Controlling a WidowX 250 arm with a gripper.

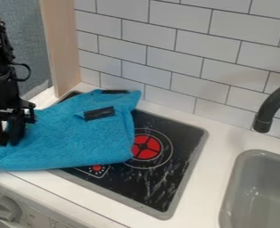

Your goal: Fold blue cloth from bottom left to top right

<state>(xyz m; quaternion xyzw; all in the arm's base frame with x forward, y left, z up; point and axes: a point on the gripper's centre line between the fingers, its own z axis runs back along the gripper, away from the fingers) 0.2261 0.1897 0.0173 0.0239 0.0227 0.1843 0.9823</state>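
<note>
The gripper (8, 139) hangs at the left edge of the view, low over the left part of the blue cloth (86, 144). The cloth lies across the left side of the stove top and spills onto the white counter at the front left. Its lower left corner lies near the counter's front edge, below the gripper. Toward the wall, its upper part is rumpled, with one corner beside the backsplash. A dark strip (99, 113) lies on the cloth's upper middle, and another dark piece shows at its top edge.
The black stove top (166, 178) has a red burner (146, 147) just right of the cloth. A grey sink (258, 196) and a dark faucet (271, 109) stand at the right. White tiles rise behind, a wooden panel (65, 44) stands at the back left, and a knob (8, 208) is at the front.
</note>
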